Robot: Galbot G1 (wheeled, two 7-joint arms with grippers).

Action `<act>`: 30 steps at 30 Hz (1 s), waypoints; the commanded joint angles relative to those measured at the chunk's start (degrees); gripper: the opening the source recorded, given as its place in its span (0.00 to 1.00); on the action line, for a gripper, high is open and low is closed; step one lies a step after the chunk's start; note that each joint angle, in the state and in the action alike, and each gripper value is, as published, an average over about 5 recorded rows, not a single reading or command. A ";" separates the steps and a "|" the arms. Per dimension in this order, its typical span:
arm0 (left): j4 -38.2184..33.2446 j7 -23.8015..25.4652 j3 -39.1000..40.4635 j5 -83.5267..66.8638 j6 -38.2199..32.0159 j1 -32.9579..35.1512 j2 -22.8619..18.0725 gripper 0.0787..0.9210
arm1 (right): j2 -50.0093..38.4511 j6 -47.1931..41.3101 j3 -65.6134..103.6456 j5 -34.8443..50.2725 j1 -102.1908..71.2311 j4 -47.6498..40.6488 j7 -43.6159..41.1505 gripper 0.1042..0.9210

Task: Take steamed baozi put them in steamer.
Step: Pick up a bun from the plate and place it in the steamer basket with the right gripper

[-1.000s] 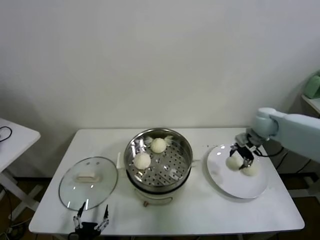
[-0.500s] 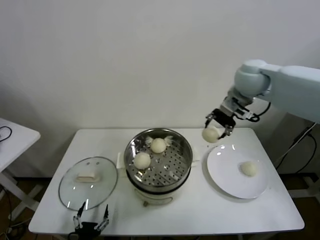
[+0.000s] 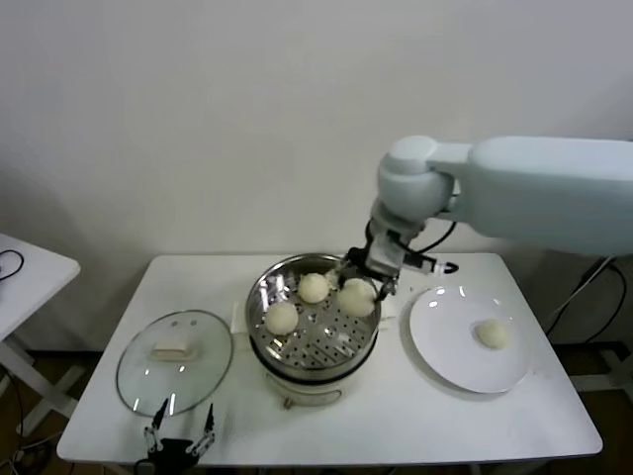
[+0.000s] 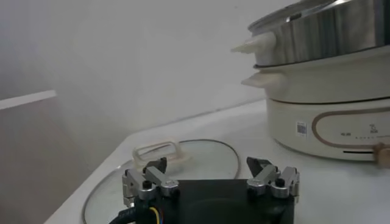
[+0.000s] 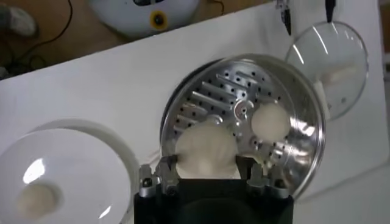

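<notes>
The right gripper (image 3: 358, 293) is clamped on 1 steamed baozi (image 5: 206, 148), holding it over the steamer (image 3: 265, 297), just inside the rim at about 3 o'clock on the pot's face. The perforated tray lies straight below the held bun, with open holes beneath it in the right wrist view. 2 other buns already sit on the tray, 1 near 12 o'clock (image 3: 314, 287) and 1 near 9 o'clock (image 3: 281, 318), both apart from the drop spot. But a straight descent and release isn't sufficient yet, with a shift further in, toward the tray's open front part, needed first. A last bun (image 3: 493, 333) waits on the white plate (image 3: 440, 346) at the steamer's 3 o'clock, nearer the right arm. The left gripper (image 4: 210, 180) is parked at the table's front edge, fingers spread, just beside the glass lid (image 3: 143, 371).
</notes>
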 commanded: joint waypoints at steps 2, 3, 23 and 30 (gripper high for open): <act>0.11 -0.01 -0.18 -0.04 0.05 -0.09 0.01 0.88 | 11.80 0.12 1.39 -7.35 -11.62 -2.17 1.73 0.68; 0.14 -0.01 -0.25 -0.08 0.05 -0.11 0.05 0.88 | 12.53 0.14 1.42 -7.91 -12.38 -2.81 1.78 0.68; 0.90 0.00 -0.53 -0.32 -0.27 -0.44 0.29 0.88 | 15.90 1.15 1.09 -13.29 -15.69 -7.95 1.29 0.68; 0.67 -0.02 -0.58 -0.29 -0.28 -0.32 0.12 0.88 | 15.00 1.41 1.28 -12.72 -14.92 -7.68 2.41 0.71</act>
